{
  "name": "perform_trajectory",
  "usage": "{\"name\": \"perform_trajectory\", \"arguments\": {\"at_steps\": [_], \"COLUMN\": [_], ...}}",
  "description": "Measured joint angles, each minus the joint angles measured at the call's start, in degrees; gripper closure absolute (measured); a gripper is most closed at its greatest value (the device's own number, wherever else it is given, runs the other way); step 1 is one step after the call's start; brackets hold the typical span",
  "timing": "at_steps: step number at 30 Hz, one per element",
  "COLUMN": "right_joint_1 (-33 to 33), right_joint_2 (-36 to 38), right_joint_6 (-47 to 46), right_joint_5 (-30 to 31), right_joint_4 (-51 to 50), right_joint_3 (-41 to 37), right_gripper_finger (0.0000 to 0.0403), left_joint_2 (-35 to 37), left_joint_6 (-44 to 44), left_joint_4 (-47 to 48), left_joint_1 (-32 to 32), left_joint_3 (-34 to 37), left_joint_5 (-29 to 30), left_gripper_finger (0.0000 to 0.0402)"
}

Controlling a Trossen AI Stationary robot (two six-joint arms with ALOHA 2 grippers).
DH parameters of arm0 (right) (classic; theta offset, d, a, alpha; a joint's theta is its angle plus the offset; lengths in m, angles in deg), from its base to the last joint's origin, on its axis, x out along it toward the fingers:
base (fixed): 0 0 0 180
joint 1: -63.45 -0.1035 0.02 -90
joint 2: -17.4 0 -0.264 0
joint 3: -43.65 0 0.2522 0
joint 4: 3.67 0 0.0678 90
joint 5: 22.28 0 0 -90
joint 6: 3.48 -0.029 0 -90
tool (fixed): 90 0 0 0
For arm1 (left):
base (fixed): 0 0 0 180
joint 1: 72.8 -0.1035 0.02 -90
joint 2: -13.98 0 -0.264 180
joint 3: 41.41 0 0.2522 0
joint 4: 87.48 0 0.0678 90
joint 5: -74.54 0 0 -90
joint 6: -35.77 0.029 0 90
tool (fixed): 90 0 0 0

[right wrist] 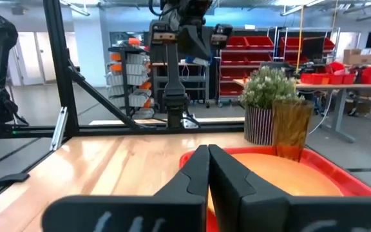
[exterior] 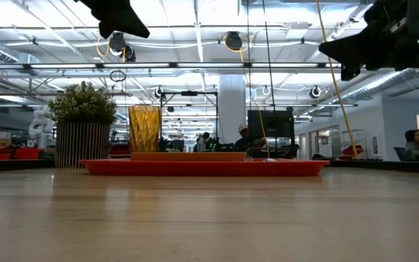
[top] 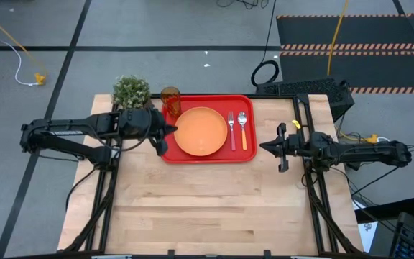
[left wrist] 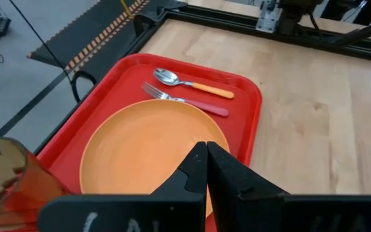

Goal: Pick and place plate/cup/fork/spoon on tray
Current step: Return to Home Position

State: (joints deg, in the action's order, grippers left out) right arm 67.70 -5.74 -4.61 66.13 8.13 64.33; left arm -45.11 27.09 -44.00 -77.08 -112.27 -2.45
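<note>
Figure: we see the red tray (top: 208, 159) at the far side of the table (top: 207, 208), carrying the orange plate (top: 201, 132) at its centre and the cup (top: 170, 101) in its far left corner, just beside the potted plant (top: 131, 91). The fork (top: 231, 131) and the spoon (top: 243, 129) lie parallel to the right of the plate, the spoon nearer the tray's rim. The left gripper (top: 171, 130) hovers over the tray's left edge beside the plate, its fingers pressed together on nothing, while the right gripper (top: 262, 147) hangs over bare table just off the tray's right rim, likewise closed and empty.
</note>
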Motion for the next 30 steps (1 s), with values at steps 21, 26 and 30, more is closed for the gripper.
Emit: {"name": "perform_trajectory", "arguments": {"at_steps": [21, 26, 30], "right_joint_1": [-0.79, -1.4, -1.42], "right_joint_2": [3.75, 7.22, 10.13], "right_joint_6": [-0.37, -0.31, -1.3], "right_joint_5": [1.53, 1.54, 1.53], "right_joint_4": [-0.61, -3.0, -3.43], "right_joint_3": [-2.69, -3.27, -4.55], "right_gripper_finger": [0.0403, 0.0403, 0.0403], "left_joint_2": [-0.02, -0.02, -0.02], "left_joint_6": [-3.35, -3.2, -2.54], "left_joint_4": [0.0, 0.0, 0.0], "left_joint_1": [-0.89, -0.89, -0.95], "left_joint_3": [0.0, 0.0, -0.02], "left_joint_5": [-0.1, -0.09, -0.07], "left_gripper_finger": [0.0396, 0.0399, 0.0394]}}
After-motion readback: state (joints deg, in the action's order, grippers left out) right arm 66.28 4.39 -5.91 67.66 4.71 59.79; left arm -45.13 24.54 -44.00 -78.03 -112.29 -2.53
